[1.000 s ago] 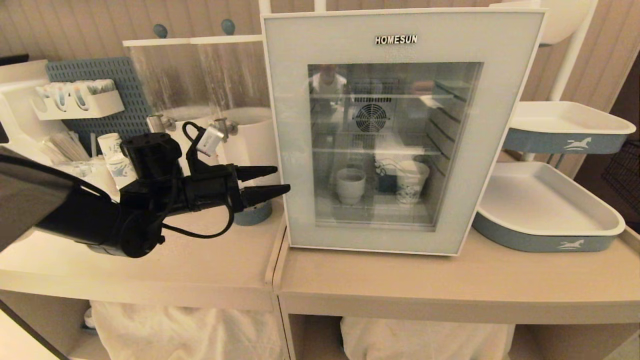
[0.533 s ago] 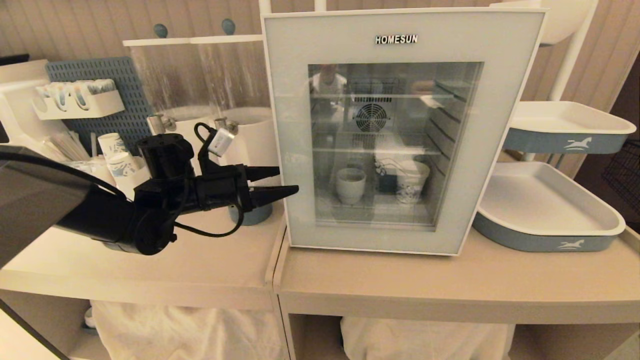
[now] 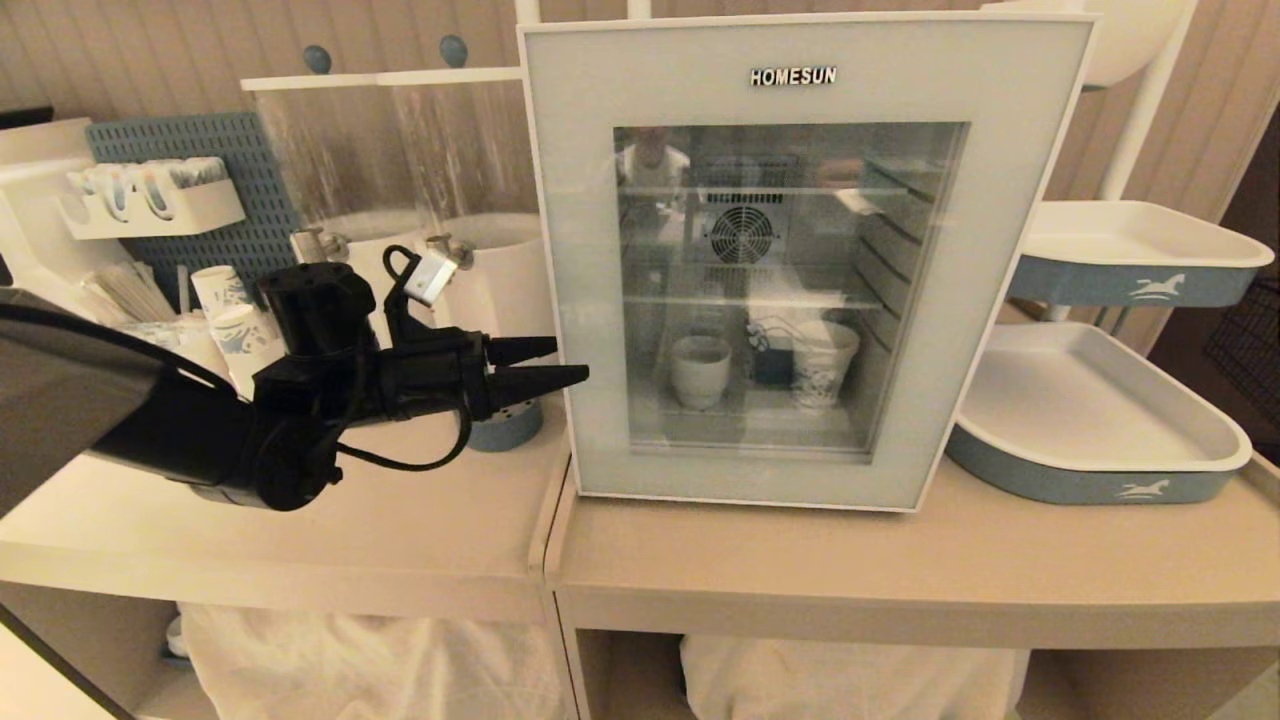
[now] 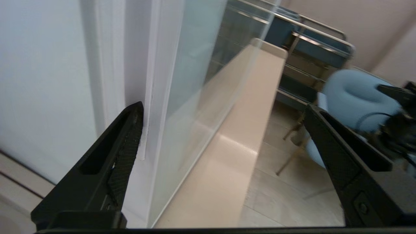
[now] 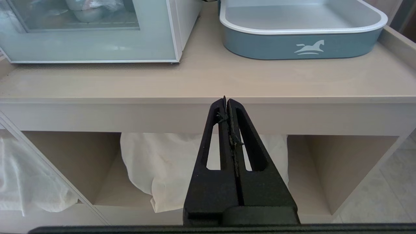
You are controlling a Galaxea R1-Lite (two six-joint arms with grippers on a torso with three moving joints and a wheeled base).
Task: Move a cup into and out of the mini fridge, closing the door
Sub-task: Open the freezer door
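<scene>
The mini fridge (image 4: 48, 81) stands on the counter with its pale blue-grey door (image 3: 580, 250) shut. Through the glass the white cup (image 3: 700, 370) shows on the lower wire shelf. My left gripper (image 3: 570, 360) is open and lies level at the door's left edge, about mid-height. In the left wrist view one finger (image 4: 126, 143) lies against the fridge's white side behind the door's edge (image 4: 169, 97), while the other finger (image 4: 328, 136) stands out in front of the door. My right gripper (image 5: 226, 100) is shut on nothing, parked below the counter's front edge.
A printed paper cup (image 3: 825, 365) stands beside the cup inside. White drink dispensers (image 3: 500, 270) and paper cups (image 3: 235, 320) crowd the counter behind my left arm. Two blue-sided trays (image 3: 1090, 490) (image 3: 1130, 285) sit right of the fridge. White cloth fills the cubbies below.
My left gripper has crept a little toward the door's left edge and rolled slightly. The door stays shut and the right arm has not moved.
</scene>
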